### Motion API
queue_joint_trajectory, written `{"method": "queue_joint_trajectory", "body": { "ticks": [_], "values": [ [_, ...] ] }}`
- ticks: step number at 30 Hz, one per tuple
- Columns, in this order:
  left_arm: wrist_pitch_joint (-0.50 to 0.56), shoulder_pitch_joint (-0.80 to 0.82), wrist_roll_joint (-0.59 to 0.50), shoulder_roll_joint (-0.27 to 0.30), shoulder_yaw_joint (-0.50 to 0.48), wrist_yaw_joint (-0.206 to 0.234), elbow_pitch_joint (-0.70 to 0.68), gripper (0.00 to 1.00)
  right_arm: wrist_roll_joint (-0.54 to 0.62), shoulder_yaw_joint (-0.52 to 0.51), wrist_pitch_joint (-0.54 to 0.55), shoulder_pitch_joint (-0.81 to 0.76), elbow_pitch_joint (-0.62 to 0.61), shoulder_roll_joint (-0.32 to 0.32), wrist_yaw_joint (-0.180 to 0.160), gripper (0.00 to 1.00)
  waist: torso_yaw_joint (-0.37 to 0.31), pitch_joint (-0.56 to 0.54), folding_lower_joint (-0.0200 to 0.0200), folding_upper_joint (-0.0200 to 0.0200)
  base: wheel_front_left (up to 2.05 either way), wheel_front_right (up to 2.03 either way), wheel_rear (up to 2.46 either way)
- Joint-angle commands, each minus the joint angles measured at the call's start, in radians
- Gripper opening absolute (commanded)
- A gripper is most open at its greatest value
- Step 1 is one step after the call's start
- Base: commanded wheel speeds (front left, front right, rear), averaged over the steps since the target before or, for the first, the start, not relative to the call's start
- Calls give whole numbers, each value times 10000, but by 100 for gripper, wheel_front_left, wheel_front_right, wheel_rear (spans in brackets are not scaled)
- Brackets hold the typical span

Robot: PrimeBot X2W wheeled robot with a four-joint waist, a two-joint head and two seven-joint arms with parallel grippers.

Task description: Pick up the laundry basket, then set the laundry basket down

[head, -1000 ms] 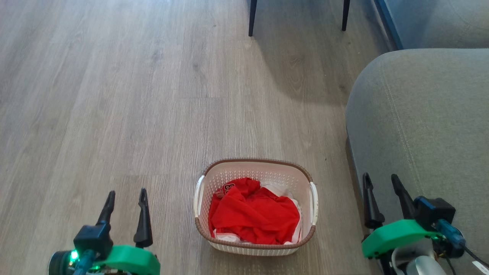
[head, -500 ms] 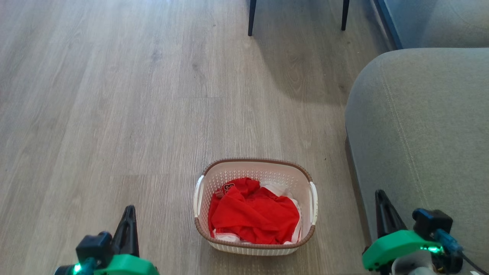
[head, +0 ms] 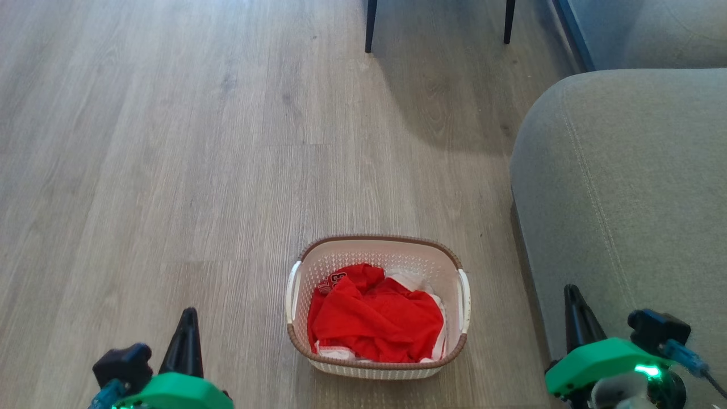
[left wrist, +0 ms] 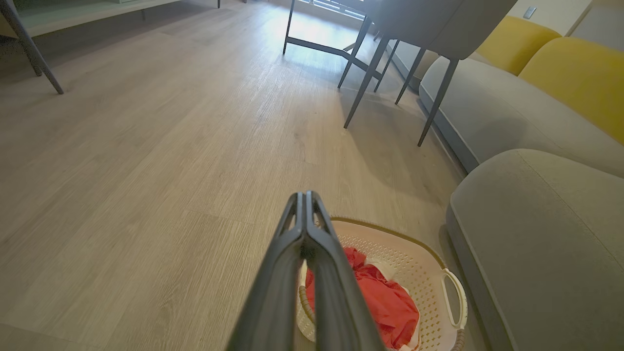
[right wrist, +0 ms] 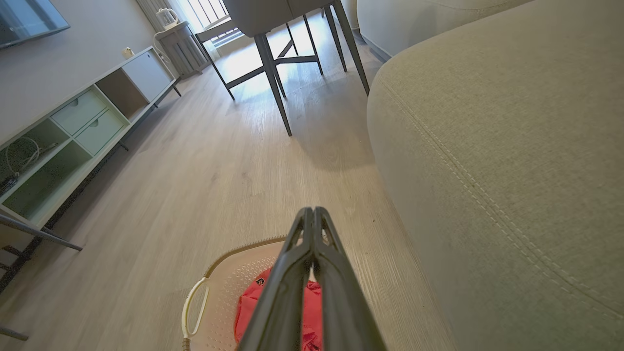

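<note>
Two grippers are keeping their fingers pressed together, gripping nothing. The laundry basket [head: 386, 258] is sitting on the wood floor [head: 170, 170] between them, to the right of the left gripper [head: 188, 316] and to the left of the right gripper [head: 570, 295], apart from both. A red garment [head: 375, 321] is lying inside it, and a grey sofa [head: 625, 187] is standing just beside the right gripper.

Red cloth [head: 377, 324] covers the laundry basket [head: 375, 250] floor; its white print [head: 339, 278] is too small to read. Chair legs [head: 370, 25] run off the head view's top edge, sofa [head: 619, 187] off the right. Left gripper [left wrist: 305, 196], fingers pressed together, blocks the basket's near rim in the left wrist view.
</note>
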State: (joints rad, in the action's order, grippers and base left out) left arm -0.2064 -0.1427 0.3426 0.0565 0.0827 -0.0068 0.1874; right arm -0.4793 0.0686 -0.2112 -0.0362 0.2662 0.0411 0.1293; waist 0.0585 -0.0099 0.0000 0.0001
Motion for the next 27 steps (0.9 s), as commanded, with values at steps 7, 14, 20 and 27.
{"method": "queue_joint_trajectory", "body": {
  "ticks": [7, 14, 20, 27],
  "values": [
    [220, 612, 975, 1, -297, -124, -198, 0, -920, -117, 233, 466, -299, 143, 3, 0, -39, 9, 0, -1, 0, 0, 0],
    [424, 743, 1790, -1, -411, -201, -145, 0, -1674, -196, 410, 531, -296, 168, 3, 0, -77, 17, 0, -1, 0, 0, 0],
    [601, 856, 2491, -3, -508, -268, -98, 0, -2321, -267, 566, 586, -292, 187, 4, 0, -110, 25, 0, -1, 0, 0, 0],
    [837, 1007, 3425, -6, -639, -357, -36, 0, -3178, -368, 778, 661, -288, 208, 5, 0, -153, 34, 0, -1, 0, 0, 0]
  ]
}}
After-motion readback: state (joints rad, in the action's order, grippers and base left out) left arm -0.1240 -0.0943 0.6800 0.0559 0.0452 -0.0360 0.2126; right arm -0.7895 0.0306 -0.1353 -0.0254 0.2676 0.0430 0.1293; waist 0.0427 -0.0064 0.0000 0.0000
